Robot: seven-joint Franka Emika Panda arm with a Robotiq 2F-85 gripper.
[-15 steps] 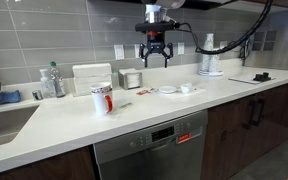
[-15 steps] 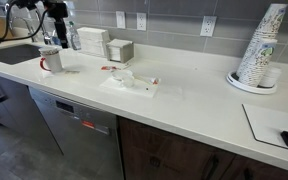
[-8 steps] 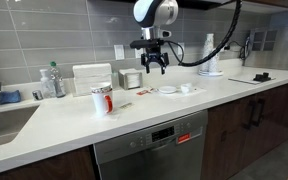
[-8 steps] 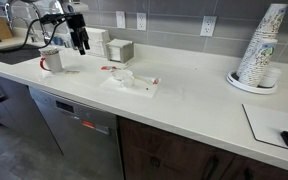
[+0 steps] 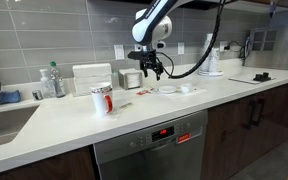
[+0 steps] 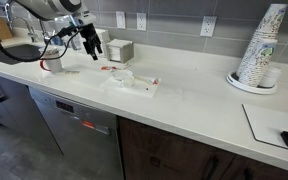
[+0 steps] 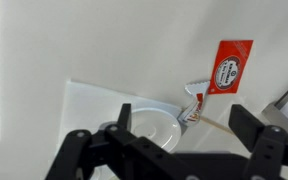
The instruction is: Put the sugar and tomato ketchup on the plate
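Observation:
In the wrist view my gripper (image 7: 184, 122) is open and empty, above the counter. Beneath it the small white plate (image 7: 156, 128) lies on a white napkin (image 7: 84, 105). The red ketchup sachet (image 7: 229, 67) lies flat on the counter beyond the plate, off the napkin. A small white-and-red sachet (image 7: 191, 103), likely the sugar, lies at the plate's rim beside a thin wooden stick. In both exterior views the gripper (image 5: 152, 66) (image 6: 89, 45) hangs above the counter near the plate (image 5: 169, 90) (image 6: 124, 76). The red sachet also shows in an exterior view (image 6: 106, 68).
A white cup with a red handle (image 5: 102, 99) (image 6: 51, 60) stands near the sink (image 5: 4, 122). A white box container (image 5: 92, 78) and a napkin holder (image 6: 120, 50) stand by the tiled wall. A stack of paper cups (image 6: 259, 50) stands far along the counter.
The arm has swung towards the plate and come lower. The gripper stays open and empty. Nothing on the counter has moved.

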